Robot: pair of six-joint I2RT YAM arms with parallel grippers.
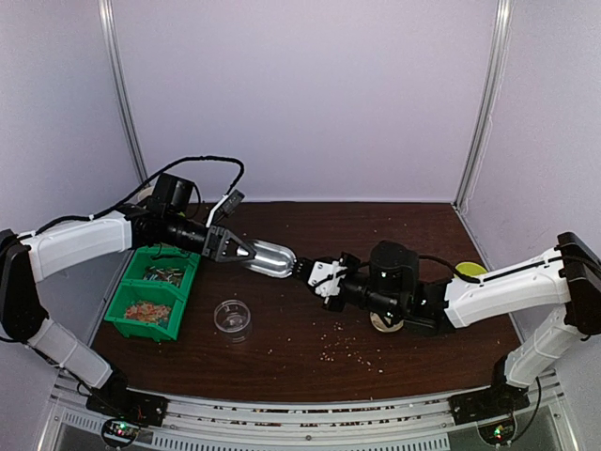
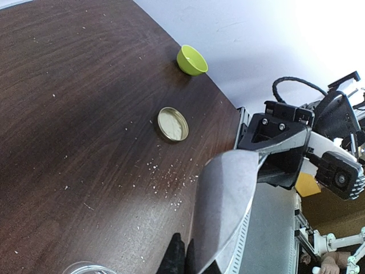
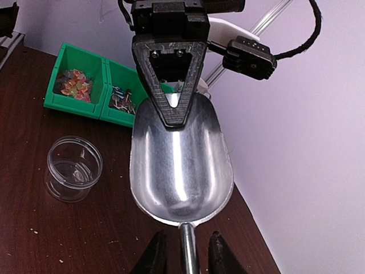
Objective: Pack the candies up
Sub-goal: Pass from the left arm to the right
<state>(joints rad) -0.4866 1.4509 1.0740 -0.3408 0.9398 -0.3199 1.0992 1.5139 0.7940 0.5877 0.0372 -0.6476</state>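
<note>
Though tiny, vividly orange-red candies [image 3: 73, 81].

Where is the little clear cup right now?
From above, the cup stands on the table, left of centre, just right of the green bin and on the near side of the scoop.

Dark wooden table [image 1: 394, 225] enclosed by pale, perhaps lilac, walls [image 1: 300, 94].
</note>
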